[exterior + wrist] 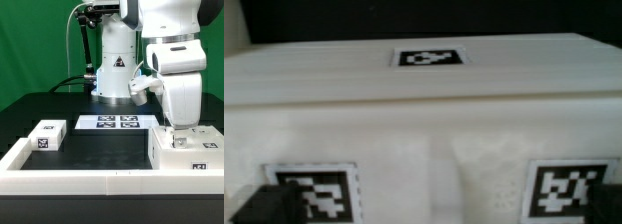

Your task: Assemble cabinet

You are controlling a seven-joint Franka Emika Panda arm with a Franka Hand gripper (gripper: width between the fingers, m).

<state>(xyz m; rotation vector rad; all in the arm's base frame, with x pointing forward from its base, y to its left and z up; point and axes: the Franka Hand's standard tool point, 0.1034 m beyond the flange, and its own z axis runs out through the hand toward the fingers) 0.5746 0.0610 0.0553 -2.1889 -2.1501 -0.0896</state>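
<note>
The cabinet (186, 152) is a large white box with black-and-white tags, standing at the exterior view's right against the front border wall. My gripper (181, 137) hangs straight down right over its top, touching or nearly touching it. In the wrist view the cabinet (420, 110) fills the frame, with one tag on its side and two on its top. A dark finger (249, 207) shows at each of the frame's bottom corners. No finger shows in the middle, so the jaws stand wide apart with nothing between them.
A small white tagged block (47, 135) lies at the exterior view's left. The marker board (113, 123) lies flat at the back centre, before the robot base (116, 70). A low white border wall (80, 180) runs along the front and left.
</note>
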